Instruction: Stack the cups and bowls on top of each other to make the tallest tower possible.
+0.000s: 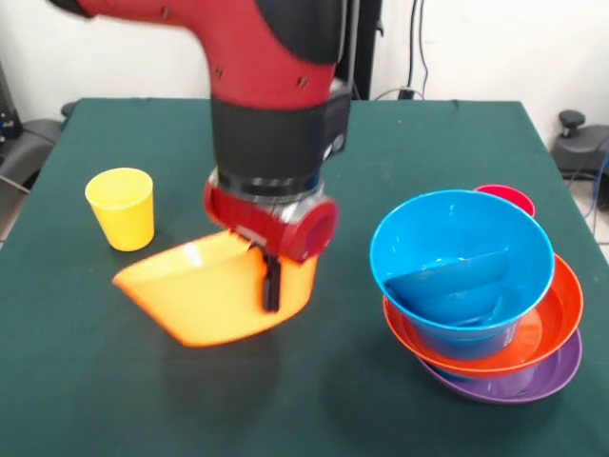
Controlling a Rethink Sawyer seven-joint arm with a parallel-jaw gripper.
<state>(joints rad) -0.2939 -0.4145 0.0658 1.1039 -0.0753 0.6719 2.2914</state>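
My gripper (270,286) is shut on the rim of the huge orange bowl (205,300). One black finger (271,284) shows on the bowl's outer wall; the other is hidden inside it. The bowl hangs tilted just above the table, left of centre. The yellow cup (121,208) stands upright to its left. At the right stands the tower: the purple bowl (547,376) lowest, the red-orange bowl (557,314) in it, a big blue bowl (457,243) on top with a smaller blue shape inside. A red cup (507,197) peeks out behind the tower.
The green table (86,381) runs out to its edges at left and right. Cables hang by the white wall at the back. A black stand (574,133) sits off the table's far right corner.
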